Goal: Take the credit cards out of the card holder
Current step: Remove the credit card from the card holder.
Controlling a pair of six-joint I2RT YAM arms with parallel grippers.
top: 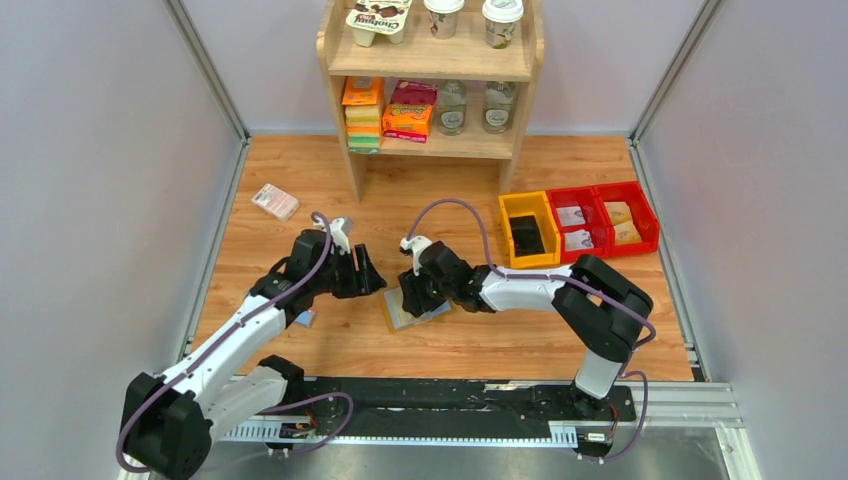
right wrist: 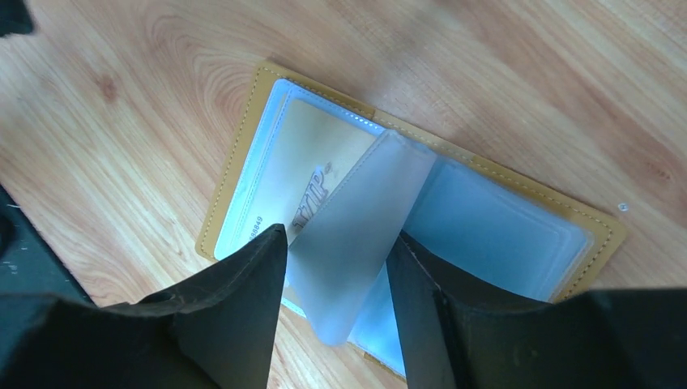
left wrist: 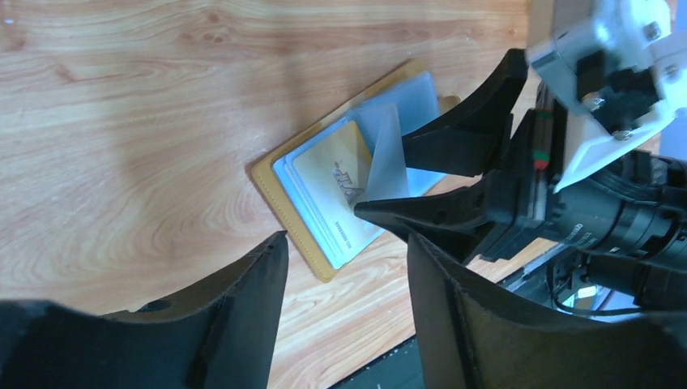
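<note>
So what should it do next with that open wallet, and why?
Probably close the right gripper on the clear sleeve standing between its fingers; that would keep the card holder open, leaving the gold card exposed for the left gripper.

Wooden table [top: 450, 180]; on it an open card holder [left wrist: 332, 194], pink-white packet [top: 275, 201], shelf unit [top: 432, 60], three coloured bins [top: 570, 192]

We log | upper centre: wooden shelf [top: 354, 165] holding cups [top: 443, 15], bottles [top: 452, 108], boxes [top: 408, 118] | right of centre: yellow bin [top: 523, 198] beside two red bins [top: 597, 215] | left: packet [top: 275, 201] | lower left: blue bar [top: 305, 318], partly hidden
</note>
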